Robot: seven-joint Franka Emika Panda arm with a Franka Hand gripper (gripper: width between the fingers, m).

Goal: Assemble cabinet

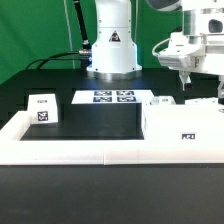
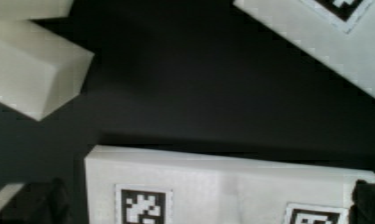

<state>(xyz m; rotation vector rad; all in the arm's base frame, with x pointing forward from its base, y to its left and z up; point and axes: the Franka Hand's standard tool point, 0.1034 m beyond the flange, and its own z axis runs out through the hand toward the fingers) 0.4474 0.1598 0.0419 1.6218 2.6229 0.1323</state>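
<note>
the gripper (image 1: 186,80) hangs beside the cabinet (image 1: 180,120), which lies long-side across at the exterior view's right; it seems to hold nothing, and it stands wide open.

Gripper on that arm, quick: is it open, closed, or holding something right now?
Gripper: open. It hangs by the cabinet with nothing seen in it, and the fingertips are wide apart.

Robotics lab; arm base (image 1: 110,45) on black table (image 1: 95,122); marker board (image 1: 113,97) with tags; green backdrop curtain (image 1: 30,30).
</note>
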